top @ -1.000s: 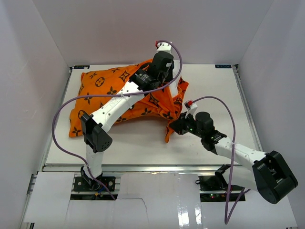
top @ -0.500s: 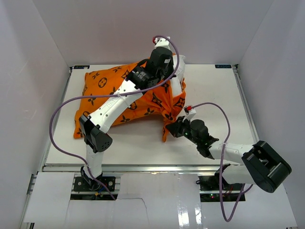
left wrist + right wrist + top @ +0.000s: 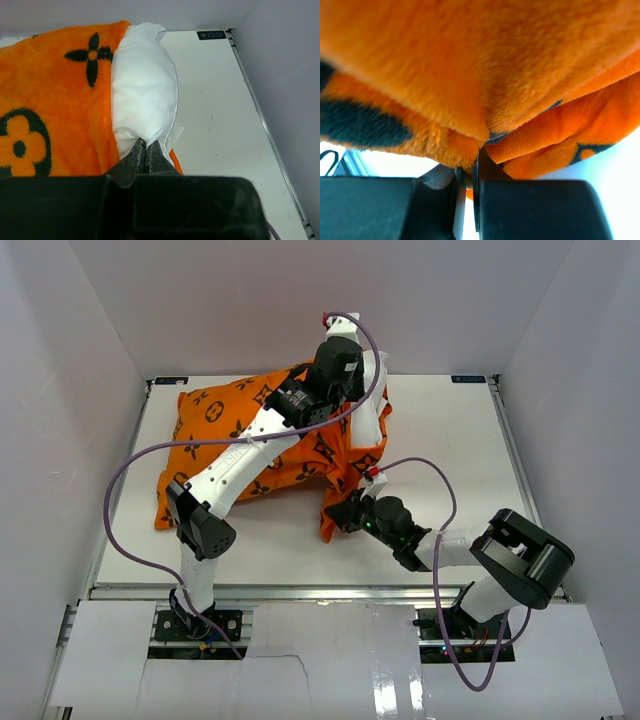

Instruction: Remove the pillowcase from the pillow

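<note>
Pillowcase [image 3: 230, 440]: orange plush with black motifs, lying across the left and middle of the table [image 3: 450, 440]. Its long axis runs from near left to far right, and its right end is open and rumpled.
Pillow [image 3: 145, 95]: white and mostly inside the Pillowcase. One rounded corner bulges out of the open end toward the far right of the table, shown clearly in the left wrist view.
Left gripper [image 3: 146, 150]: sits at the exposed corner. The jaws are almost together, pinching a small fold of the white Pillow fabric at the corner's lower edge, with orange plush just beside them on the left.
Right gripper [image 3: 469, 167]: sits a little above the table at the near side of the open end. The jaws are narrow and clamped on a fold of the orange hem, which drapes over them and fills the right wrist view.
Hem flap [image 3: 345, 485]: a tongue of Pillowcase running from the open end toward the near edge and ending at the Right gripper.
Left arm [image 3: 235, 465]: rises from the near-left base and crosses diagonally above the Pillowcase.
Right arm [image 3: 520, 560]: folded at the near right, with the forearm pointing left along the table.
Cables [image 3: 125, 490]: purple, one looping from each arm.
</note>
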Motion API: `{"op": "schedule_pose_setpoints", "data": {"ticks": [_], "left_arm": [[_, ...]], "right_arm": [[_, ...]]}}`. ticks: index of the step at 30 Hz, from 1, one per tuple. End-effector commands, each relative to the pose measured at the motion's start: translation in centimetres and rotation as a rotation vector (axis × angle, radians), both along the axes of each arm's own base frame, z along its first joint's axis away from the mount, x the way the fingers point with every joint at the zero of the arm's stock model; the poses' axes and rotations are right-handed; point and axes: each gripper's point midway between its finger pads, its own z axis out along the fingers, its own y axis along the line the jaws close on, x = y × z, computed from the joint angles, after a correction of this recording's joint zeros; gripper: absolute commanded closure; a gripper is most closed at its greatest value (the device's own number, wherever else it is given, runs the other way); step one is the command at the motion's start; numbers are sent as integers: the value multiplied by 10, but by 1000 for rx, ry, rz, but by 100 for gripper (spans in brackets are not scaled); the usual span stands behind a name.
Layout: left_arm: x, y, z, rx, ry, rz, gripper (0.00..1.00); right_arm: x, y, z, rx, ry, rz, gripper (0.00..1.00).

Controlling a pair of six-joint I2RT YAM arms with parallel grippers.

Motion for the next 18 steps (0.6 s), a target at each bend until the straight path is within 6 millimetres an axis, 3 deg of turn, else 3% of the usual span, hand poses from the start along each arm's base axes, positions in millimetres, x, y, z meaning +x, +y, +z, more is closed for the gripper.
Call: {"op": "schedule_pose_setpoints", "data": {"ticks": [1, 9, 18], "left_arm": [[-12, 55, 188, -338, -424, 130, 100], [3, 59, 182, -403, -394, 119, 100], [14, 60, 183, -409, -400, 133, 100]], "right_arm": [[-28, 8, -37, -111, 90, 66, 92], [-44, 52, -35, -106, 67, 130, 92], [-56, 83, -44, -134, 60, 161, 92]]}}
